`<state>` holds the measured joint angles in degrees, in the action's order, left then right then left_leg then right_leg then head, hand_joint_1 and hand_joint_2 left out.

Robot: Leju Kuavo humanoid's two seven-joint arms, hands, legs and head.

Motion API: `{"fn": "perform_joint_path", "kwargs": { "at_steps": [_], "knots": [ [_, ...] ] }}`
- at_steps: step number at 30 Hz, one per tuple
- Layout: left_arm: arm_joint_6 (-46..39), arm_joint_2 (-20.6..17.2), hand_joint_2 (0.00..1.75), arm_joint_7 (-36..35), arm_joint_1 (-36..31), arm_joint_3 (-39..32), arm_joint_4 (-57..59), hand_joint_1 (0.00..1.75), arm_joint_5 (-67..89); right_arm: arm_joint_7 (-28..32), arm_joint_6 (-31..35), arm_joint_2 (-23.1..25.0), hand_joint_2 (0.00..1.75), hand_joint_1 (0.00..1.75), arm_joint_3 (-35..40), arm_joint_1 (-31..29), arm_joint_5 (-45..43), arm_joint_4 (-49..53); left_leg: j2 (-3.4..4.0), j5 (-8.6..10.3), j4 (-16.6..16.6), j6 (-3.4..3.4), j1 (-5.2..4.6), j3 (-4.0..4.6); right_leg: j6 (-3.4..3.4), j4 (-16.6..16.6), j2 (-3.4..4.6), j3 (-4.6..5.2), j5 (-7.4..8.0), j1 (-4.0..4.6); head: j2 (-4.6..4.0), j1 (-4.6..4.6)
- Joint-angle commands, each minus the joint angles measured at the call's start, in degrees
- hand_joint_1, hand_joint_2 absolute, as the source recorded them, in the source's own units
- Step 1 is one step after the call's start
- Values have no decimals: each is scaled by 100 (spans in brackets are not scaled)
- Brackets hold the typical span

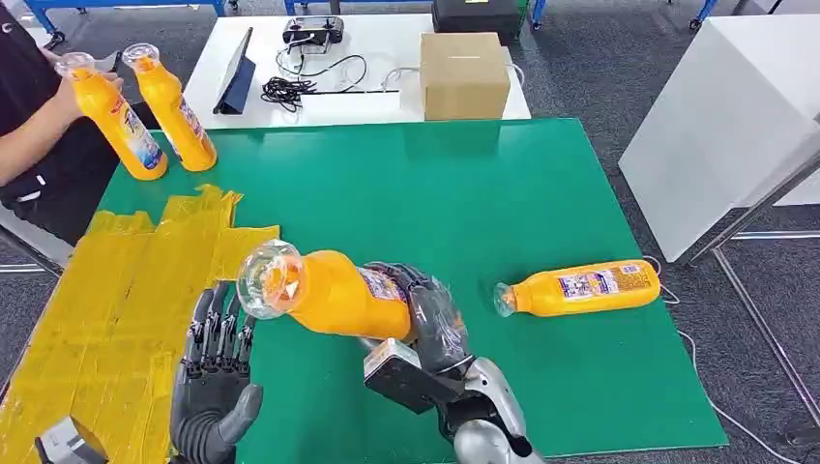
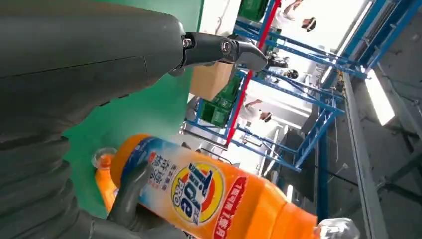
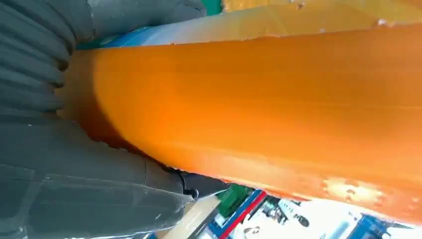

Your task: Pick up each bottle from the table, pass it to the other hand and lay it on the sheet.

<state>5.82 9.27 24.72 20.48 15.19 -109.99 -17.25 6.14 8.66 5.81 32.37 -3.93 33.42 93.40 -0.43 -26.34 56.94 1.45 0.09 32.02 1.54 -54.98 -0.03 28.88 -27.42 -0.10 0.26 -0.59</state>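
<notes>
From the head view, your right hand [image 1: 430,314] has its fingers wrapped round the lower body of an orange bottle [image 1: 324,290], holding it up off the green desk [image 1: 435,184], tilted with its clear cap pointing toward the yellow sheet [image 1: 116,290]. Your left hand [image 1: 215,372] waits just beside that cap, palm up, fingers spread and holding nothing; it does not touch the bottle yet. A second bottle [image 1: 580,288] lies on its side on the desk, well apart from the held bottle on the side away from the sheet. Beyond the sheet a person's hand [image 1: 60,97] holds another bottle [image 1: 116,118] next to one standing on the desk [image 1: 174,106].

In the left wrist view, the held bottle [image 2: 209,194] passes close by the left hand [image 2: 74,99], whose thumb stands clear of the label, so nothing is clasped there.

In the right wrist view, the orange bottle [image 3: 259,114] sits tight against the grey palm and fingers [image 3: 84,169] of the right hand.

The risk is in the handover. If you let go with the right hand before the left has closed round the neck end, the bottle is likely to drop and roll off the sheet. The left hand meets only the smooth, narrow cap end, so a shallow grip may slip. Watch the person's arm near the sheet too.
</notes>
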Motion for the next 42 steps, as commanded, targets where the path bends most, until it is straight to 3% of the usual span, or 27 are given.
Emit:
{"fn": "perform_joint_path", "kwargs": {
  "at_steps": [1,15,32,42],
  "knots": [
    [-303,-150,175,87,-132,5,208,0,57,-117,-64,-25,175,175,1210,-771,154,-1007,22,1,-10,-8,4,-20,-1,11,19,-14,8,3,0,0],
    [-457,6,175,169,-109,-318,95,0,116,-300,-245,133,175,175,1823,-973,365,-1414,5,2,-6,-6,3,-9,0,7,4,-10,3,2,0,-2],
    [-424,62,175,178,-86,-441,73,0,109,-298,-313,134,175,175,1894,-994,352,-1618,4,1,-7,-6,3,-13,1,9,2,-14,3,3,0,0],
    [-40,-106,175,162,-65,-306,96,0,276,-355,-329,124,175,175,1631,-946,241,-1752,0,2,-9,-8,7,-22,1,16,-3,-26,3,6,0,-2]
  ]
}}
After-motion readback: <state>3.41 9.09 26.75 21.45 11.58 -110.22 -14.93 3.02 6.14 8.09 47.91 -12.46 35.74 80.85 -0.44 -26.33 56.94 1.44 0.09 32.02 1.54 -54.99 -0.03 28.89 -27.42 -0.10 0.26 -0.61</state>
